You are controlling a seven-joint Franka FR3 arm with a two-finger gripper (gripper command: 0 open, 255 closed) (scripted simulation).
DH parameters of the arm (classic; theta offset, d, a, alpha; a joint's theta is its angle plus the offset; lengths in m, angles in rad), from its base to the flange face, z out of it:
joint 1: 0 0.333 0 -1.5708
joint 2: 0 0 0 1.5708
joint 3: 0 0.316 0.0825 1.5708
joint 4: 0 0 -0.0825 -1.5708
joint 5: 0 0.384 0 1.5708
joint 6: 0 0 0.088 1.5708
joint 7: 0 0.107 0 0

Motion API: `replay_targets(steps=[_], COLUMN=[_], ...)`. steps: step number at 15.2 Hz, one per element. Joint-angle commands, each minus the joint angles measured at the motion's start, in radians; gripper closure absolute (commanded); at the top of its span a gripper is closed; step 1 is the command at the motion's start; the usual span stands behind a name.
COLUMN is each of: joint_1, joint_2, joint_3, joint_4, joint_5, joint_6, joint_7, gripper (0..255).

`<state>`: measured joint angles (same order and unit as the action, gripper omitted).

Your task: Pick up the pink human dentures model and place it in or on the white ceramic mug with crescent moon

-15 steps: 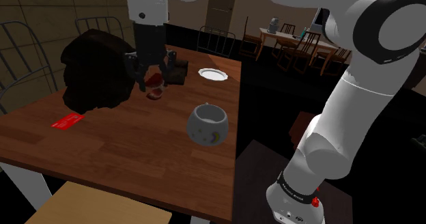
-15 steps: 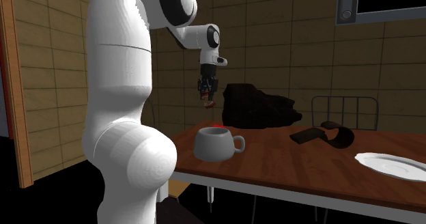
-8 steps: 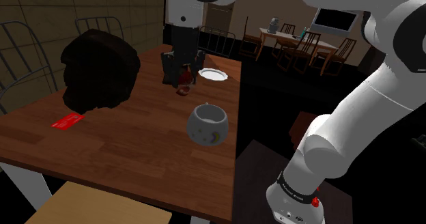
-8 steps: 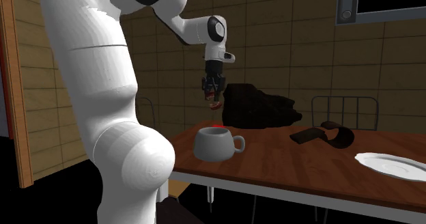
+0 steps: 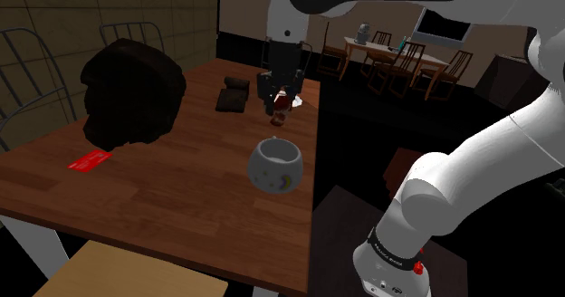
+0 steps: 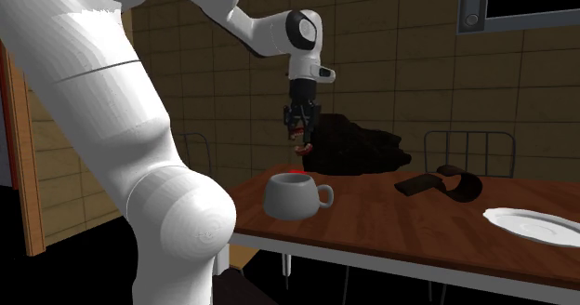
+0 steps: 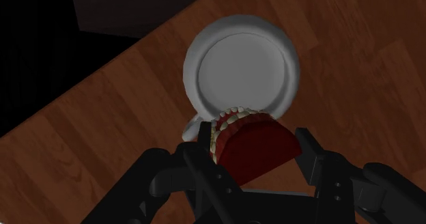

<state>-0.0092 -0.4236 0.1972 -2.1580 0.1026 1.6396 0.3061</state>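
The end effector (image 7: 252, 154) has its two black fingers closed part-way on the one dentures model (image 7: 247, 132), dark red gums with a row of pale teeth, pinched between them. In the wrist view the single mug (image 7: 240, 72) sits just beyond the fingertips with its open mouth facing up. The teeth overlap its near rim, and the handle is half hidden behind a finger. In the second exterior view, the end effector (image 6: 300, 134) hangs at centre frame with the dentures model (image 6: 302, 150) in the air, above the mug (image 6: 295, 196) and not touching it. In the shoulder view, the end effector (image 5: 275, 99) and dentures model (image 5: 279, 110) are at upper centre. The mug (image 5: 274, 165) stands lower down, near the bench's right edge, showing a yellow crescent. On the wooden bench (image 5: 163, 191) I count one red card (image 5: 89, 161) at the left, one bulky dark lump (image 5: 131, 96) I cannot identify, and one black curved object (image 5: 235, 94). There is also one white plate (image 6: 534, 225), cut off at the second exterior view's right edge. Two wire chair backs (image 5: 32, 73) show at the shoulder view's upper left, the leftmost cut off by the frame. Its upper right shows a far table with chairs (image 5: 398, 55), too small to count.
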Motion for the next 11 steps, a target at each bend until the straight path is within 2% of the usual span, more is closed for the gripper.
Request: replay_targets(steps=[1, 11], joint_1=[0.0, 0.003], joint_2=[-0.01, -0.002], joint_3=[-0.003, 0.006], joint_4=[-0.032, -0.159], joint_5=[0.001, 0.007], joint_6=[0.021, 0.157], joint_7=[-0.007, -0.01], gripper=[255, 255])
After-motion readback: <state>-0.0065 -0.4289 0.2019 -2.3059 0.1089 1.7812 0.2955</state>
